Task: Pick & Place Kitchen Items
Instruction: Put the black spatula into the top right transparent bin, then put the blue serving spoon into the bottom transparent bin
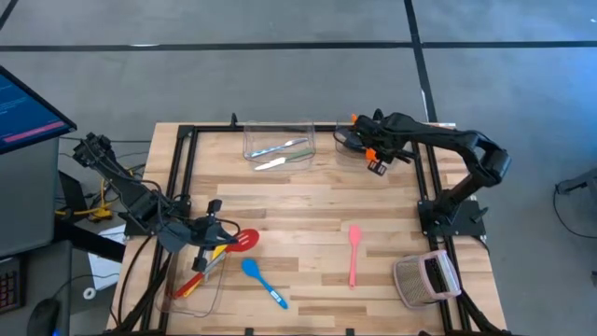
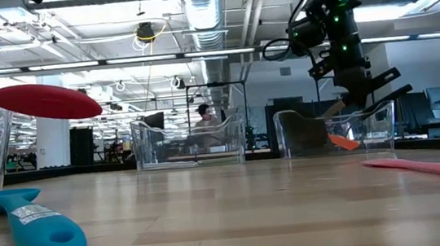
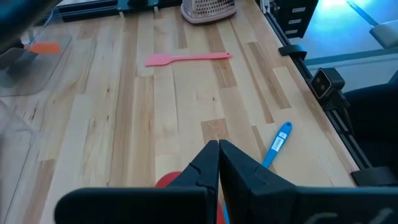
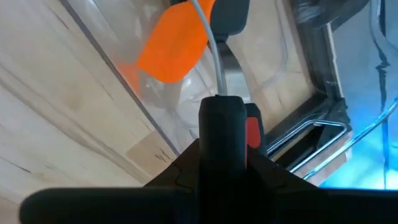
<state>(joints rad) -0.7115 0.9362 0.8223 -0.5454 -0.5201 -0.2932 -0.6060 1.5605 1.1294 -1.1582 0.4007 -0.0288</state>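
Observation:
My right gripper (image 1: 373, 154) hangs over a clear bin (image 2: 295, 135) at the far right, shut on a dark-handled wire utensil, over an orange spatula whose head (image 4: 174, 43) is inside the bin. My left gripper (image 3: 218, 146) is shut, just above a red slotted spoon (image 1: 244, 240). That spoon leans on the rim of the near-left bin (image 1: 191, 294), its bowl (image 2: 33, 102) sticking out in the air. I cannot tell whether my left gripper touches it. A blue spatula (image 1: 264, 283) and a pink spatula (image 1: 354, 254) lie flat on the table. My right gripper pinches the wire utensil's dark handle (image 4: 221, 121) between its two fingers, coming steeply from above. A thin silvery wire runs from the handle past the orange head (image 2: 340, 139), which lies low inside the bin. Whether the head rests on the bin's floor does not show.
The near-left bin holds yellow and red utensils (image 1: 201, 271). A far middle bin (image 1: 278, 126) holds pale cutlery (image 1: 280, 149). A grey mesh object (image 1: 424, 277) stands near right. Black frame rails edge the table.

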